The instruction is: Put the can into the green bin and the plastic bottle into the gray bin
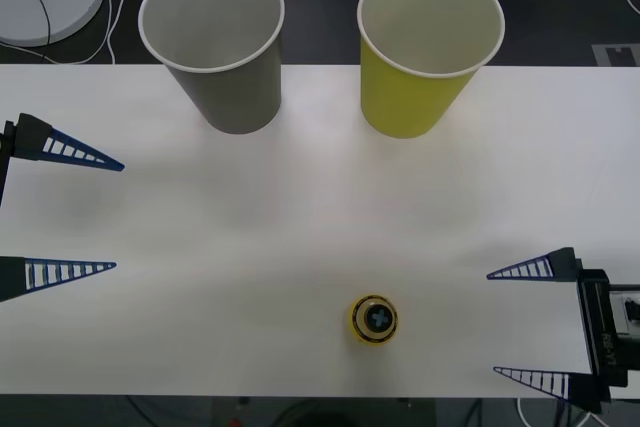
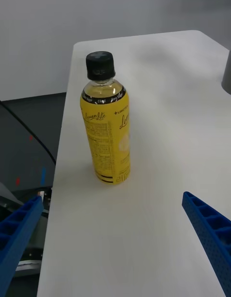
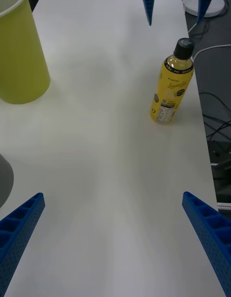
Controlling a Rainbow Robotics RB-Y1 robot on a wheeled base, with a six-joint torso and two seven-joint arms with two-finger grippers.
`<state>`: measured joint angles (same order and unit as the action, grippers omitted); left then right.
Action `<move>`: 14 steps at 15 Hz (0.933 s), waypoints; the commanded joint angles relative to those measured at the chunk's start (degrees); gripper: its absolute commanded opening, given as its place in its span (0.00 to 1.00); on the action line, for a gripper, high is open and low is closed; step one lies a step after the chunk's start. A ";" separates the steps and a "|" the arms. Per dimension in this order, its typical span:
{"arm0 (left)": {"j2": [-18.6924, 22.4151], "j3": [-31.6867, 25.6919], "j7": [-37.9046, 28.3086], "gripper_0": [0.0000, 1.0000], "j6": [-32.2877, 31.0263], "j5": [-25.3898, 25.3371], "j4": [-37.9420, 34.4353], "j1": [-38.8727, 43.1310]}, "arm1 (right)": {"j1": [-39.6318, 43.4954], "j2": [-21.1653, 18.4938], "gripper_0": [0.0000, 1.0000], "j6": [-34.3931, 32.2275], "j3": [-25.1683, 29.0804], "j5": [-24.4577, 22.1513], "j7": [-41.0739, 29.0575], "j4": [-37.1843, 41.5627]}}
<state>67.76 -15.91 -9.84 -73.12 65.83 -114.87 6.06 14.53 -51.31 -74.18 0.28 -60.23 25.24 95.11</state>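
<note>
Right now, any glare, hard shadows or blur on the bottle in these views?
Front view: even light, soft faint shadows on the table, plastic bottle seen cap-on from above. Right wrist view: bottle sharp, label readable, weak shadow at its base. Left wrist view: bottle clear, table bright but no glare.

— We saw the plastic bottle (image 2: 106, 121) wore a yellow label with black bands and a black cap. The bins?

— We noted the gray bin (image 1: 215, 42) and yellow-green green bin (image 1: 425, 52), both white inside, on a white table (image 1: 250, 237).
</note>
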 commanded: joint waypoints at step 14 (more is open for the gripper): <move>0.00 0.00 0.00 1.00 0.00 0.00 0.00 0.00 | -3.10 7.89 1.00 7.38 -9.86 -5.25 1.56 -0.02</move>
<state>67.76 -15.91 -9.84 -73.12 65.83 -114.87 6.06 11.74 -43.47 -67.72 -8.65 -65.58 26.79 95.03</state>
